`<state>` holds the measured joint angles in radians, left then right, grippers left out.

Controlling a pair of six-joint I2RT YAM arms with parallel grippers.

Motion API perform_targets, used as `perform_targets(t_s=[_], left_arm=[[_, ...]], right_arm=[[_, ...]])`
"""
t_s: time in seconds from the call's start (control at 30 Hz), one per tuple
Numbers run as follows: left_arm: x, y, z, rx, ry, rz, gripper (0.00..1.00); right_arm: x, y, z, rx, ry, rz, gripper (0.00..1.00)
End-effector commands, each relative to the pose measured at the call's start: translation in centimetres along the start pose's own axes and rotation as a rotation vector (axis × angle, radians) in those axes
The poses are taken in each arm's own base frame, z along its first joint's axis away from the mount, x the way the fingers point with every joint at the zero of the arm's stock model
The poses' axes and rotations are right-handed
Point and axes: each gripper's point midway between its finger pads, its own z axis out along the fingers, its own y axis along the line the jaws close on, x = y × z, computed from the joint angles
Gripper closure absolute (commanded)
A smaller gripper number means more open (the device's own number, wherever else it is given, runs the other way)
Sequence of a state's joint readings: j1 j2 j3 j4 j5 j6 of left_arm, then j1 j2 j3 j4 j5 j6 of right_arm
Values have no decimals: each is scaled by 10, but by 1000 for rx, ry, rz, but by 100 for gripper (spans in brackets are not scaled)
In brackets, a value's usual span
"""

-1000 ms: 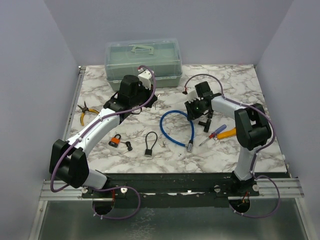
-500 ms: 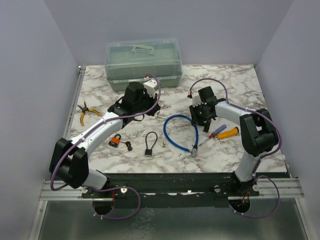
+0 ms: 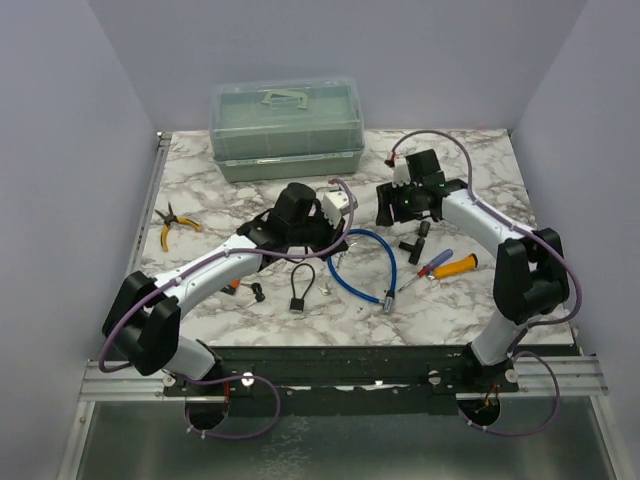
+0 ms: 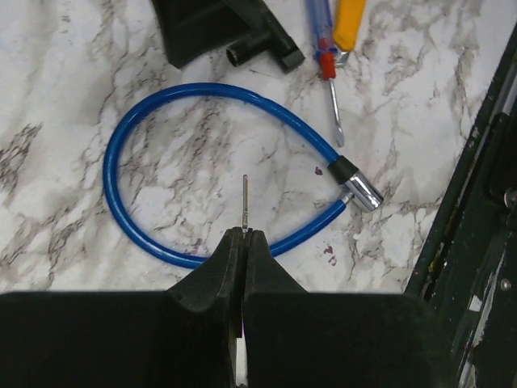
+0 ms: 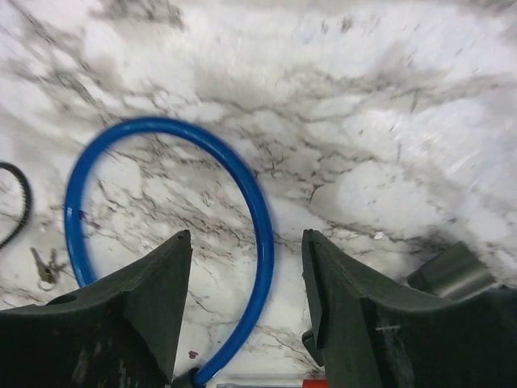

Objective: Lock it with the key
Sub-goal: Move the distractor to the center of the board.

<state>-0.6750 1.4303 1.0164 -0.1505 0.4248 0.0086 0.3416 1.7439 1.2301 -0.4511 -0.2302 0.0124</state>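
Left hand (image 4: 244, 234): fingers pressed together, clamped on the key (image 4: 245, 200). The thin metal blade sticks straight out from between the fingertips. In the left wrist view the key hangs above the tabletop (image 4: 65, 73), over the area ringed by the blue cable lock (image 4: 202, 89). It touches neither the cable nor the surface, as far as can be told.

Right hand (image 5: 246, 242): jaws apart, nothing between them. It is held above the marble-patterned tabletop, with one arc of the blue cable lock (image 5: 258, 210) seen between the fingers.

Overhead view: left hand (image 3: 330, 238) sits at the far-left edge of the blue cable lock (image 3: 362, 233). Right hand (image 3: 405, 212) is just beyond the loop's far side.

The cable's metal end tip (image 4: 363, 192) sits in the silver lock head. A black part with a round socket (image 4: 242, 44) rests just outside the loop, apart from the tip.

Other items:
- Blue-and-red screwdriver (image 3: 432, 263) and orange-handled screwdriver (image 3: 455, 265) lie side by side, right of the loop.
- Black padlock (image 3: 300, 290) is near the front edge, with small keys (image 3: 258, 293) beside it.
- Orange padlock (image 3: 233, 284) is mostly hidden by the left arm.
- Yellow-handled pliers (image 3: 175, 228) are at the far left.
- Translucent green toolbox (image 3: 287, 125) stands closed at the back.

Lettering on tools and locks: too small to read.
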Motion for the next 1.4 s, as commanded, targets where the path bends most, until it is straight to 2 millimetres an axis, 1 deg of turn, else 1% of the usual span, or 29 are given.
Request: perform_targets(t_s=[0.0,0.13,0.23,0.27,0.33,0.4,0.43,0.47,0.5,0.57,0.6,0.7,0.8,0.87,0.97,1.1,1.2,1.3,1.37], left_arm=[[7,-35,15,149,6,129,100],[1,-63,33,219,-6,211,100],[-6,-85,51,298,-23,257,100],[-6,-97,57,335,-26,278,100],[-7,-113,73,387,-22,317,100],[-10,-124,83,422,-23,335,100],[-12,-128,86,441,-23,329,100],[-14,-130,87,454,-24,322,100],[-15,-130,87,457,-25,319,100],[-17,-130,85,459,-48,320,100],[-18,-129,82,461,-56,313,100],[-15,-126,76,451,-60,292,100],[-12,-124,74,437,-54,280,100],[-12,-123,74,426,-57,276,100],[-14,-120,75,410,-65,280,100],[-16,-117,75,394,-74,286,100],[-19,-115,75,380,-78,267,100],[-22,-112,74,371,-82,252,100],[-23,-111,74,373,-85,242,100]], right_arm=[[-45,-2,-40,-36,-133,49,37],[-57,-24,-64,-42,-185,100,37],[-59,-43,-78,-52,-209,168,37],[-60,-49,-83,-54,-219,191,35],[-59,-60,-93,-75,-230,220,34],[-53,-64,-104,-92,-217,206,36],[-45,-72,-110,-92,-205,193,37],[-36,-72,-117,-117,-190,154,38],[-25,-71,-123,-145,-175,116,38],[4,-65,-132,-204,-136,11,38],[23,-62,-134,-225,-107,-54,39],[74,-64,-132,-210,4,-203,45],[108,-74,-129,-174,117,-267,46],[127,-74,-127,-181,180,-259,45],[147,-72,-120,-183,218,-244,43],[172,-82,-103,-148,281,-217,42],[182,-86,-94,-129,315,-179,42],[197,-83,-85,-108,352,-164,42],[200,-86,-78,-80,352,-158,41]])
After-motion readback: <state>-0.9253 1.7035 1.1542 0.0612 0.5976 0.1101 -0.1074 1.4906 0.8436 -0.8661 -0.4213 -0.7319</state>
